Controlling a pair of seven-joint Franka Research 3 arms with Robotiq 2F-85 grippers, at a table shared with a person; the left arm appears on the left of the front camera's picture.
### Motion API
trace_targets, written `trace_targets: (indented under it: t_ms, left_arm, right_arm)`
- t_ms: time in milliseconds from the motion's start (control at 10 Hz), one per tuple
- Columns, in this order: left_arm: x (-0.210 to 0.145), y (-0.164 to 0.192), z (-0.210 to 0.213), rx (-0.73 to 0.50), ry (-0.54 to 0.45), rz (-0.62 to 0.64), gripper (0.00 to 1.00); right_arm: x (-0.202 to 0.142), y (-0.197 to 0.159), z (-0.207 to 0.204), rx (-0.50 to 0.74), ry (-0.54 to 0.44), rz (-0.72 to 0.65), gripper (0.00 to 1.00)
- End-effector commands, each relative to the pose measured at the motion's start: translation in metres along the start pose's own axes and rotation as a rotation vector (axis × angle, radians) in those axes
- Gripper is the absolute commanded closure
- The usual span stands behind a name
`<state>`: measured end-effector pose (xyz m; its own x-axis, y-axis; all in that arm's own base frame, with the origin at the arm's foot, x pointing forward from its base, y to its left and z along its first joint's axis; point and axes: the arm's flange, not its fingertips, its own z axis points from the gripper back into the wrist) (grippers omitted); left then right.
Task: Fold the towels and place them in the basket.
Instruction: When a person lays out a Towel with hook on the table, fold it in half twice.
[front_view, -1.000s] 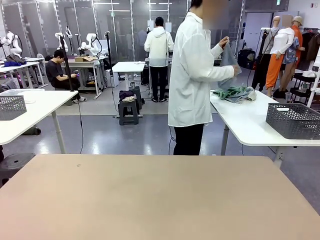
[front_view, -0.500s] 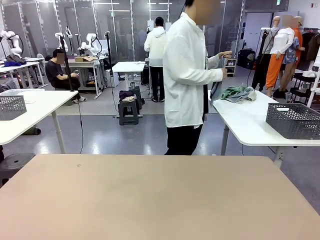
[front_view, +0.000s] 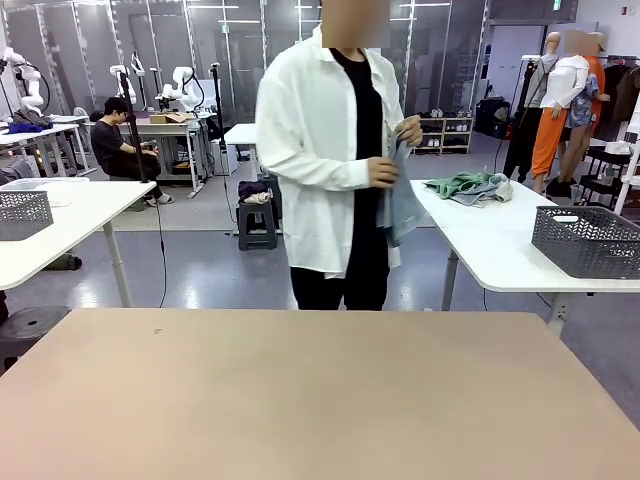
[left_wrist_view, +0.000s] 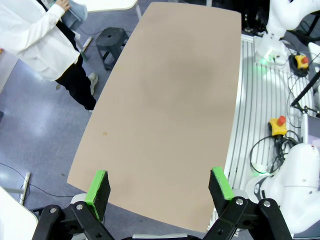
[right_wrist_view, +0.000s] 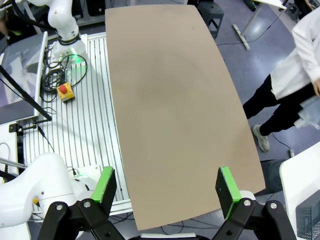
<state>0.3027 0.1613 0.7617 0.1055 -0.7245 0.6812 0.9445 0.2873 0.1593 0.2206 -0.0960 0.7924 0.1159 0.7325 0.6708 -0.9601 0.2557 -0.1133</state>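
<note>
Left robot hand: green-padded fingers spread wide, gripping nothing, hanging over the near edge of the tan worktop. Right robot hand: same, fingers wide apart, nothing between them, above its own end of the worktop.

Blue-grey towel is off the worktop, well apart from both robot hands. A person in a white overshirt stands just past the far edge and holds it in front of the chest, hanging down. The person's upper hand pinches its top edge. The lower hand grips it partway down.

Basket sits on a white side table, behind and to the right, near that table's right end. It is apart from the towel and far from either robot hand. A pile of green and grey cloth lies on the same side table, at the end near the person and just beside the held towel. Can't tell whether a cream towel is in that pile.
</note>
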Motion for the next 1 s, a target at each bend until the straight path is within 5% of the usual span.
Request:
trace_targets:
  t_ms: [0,900]
  left_arm:
    - [0.0004,-0.0003,-0.0001,-0.001,-0.001,-0.002,0.00]
    - [0.0004,-0.0003,-0.0001,-0.001,-0.001,-0.002,0.00]
  right_arm:
    - [0.0006,0.0016,0.0005,0.000,-0.004,0.005,0.00]
    - [0.0006,0.0016,0.0005,0.000,-0.004,0.005,0.00]
